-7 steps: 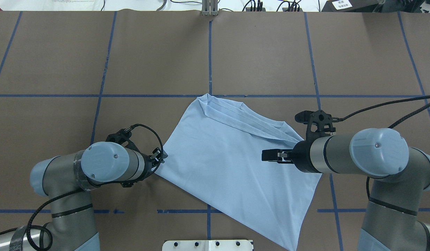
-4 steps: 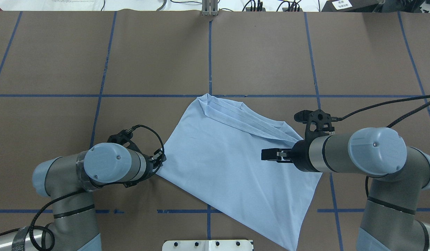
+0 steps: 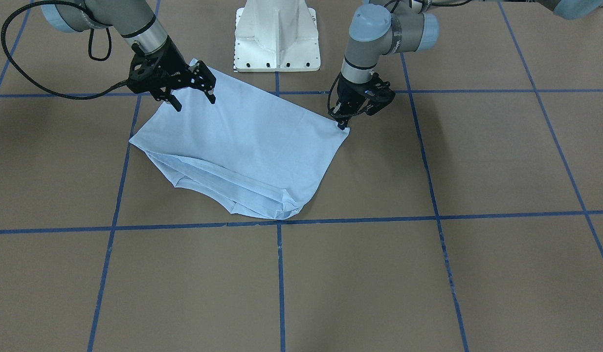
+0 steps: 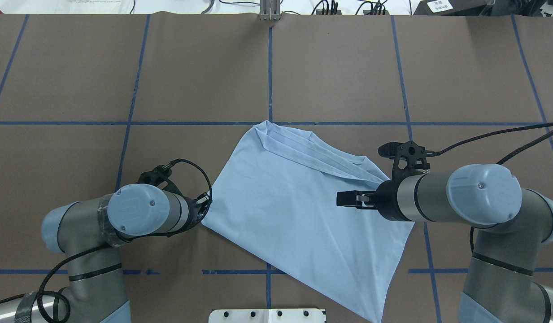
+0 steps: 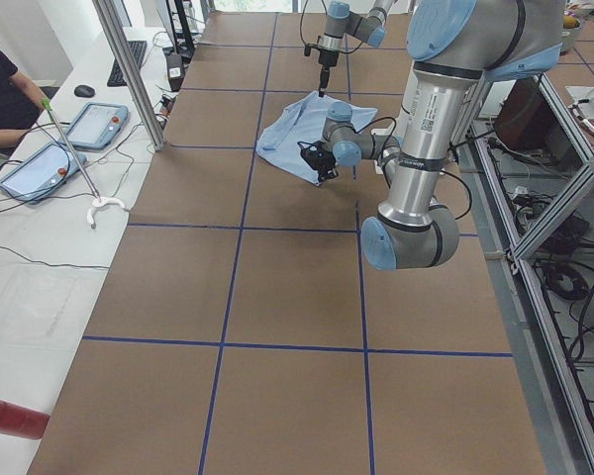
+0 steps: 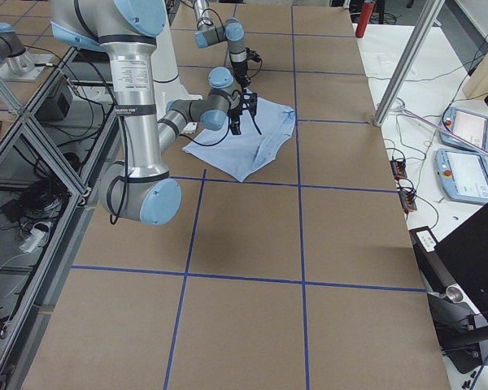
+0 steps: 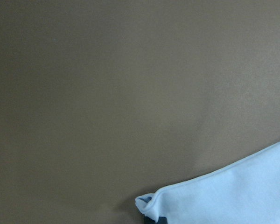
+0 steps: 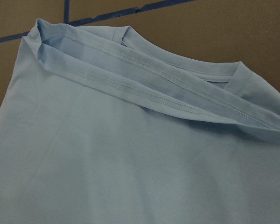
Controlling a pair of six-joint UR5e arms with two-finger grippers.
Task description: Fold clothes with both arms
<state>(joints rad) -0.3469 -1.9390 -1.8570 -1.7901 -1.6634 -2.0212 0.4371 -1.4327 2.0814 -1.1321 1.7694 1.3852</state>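
Note:
The light blue T-shirt [image 4: 285, 202] lies folded and flat on the brown table, its doubled hems at the far edge [image 8: 144, 88]; no print shows. My left gripper [image 3: 343, 123] points down at the shirt's left corner, its fingers drawn together on it. In the left wrist view that corner [image 7: 151, 203] curls up slightly. My right gripper [image 3: 194, 103] hovers well above the shirt's right part with its fingers spread wide and nothing in it; in the overhead view the right gripper [image 4: 344, 198] is over the cloth.
The white pedestal base [image 3: 277, 34] stands at the near edge, just behind the shirt. Blue tape lines [image 4: 269, 67] grid the table. A metal post [image 5: 129, 69] and tablets [image 5: 94, 124] stand at the operators' side, where a person sits.
My left arm has drawn back slightly toward the robot and its gripper has settled at the shirt's corner. The right arm and the shirt have barely moved.

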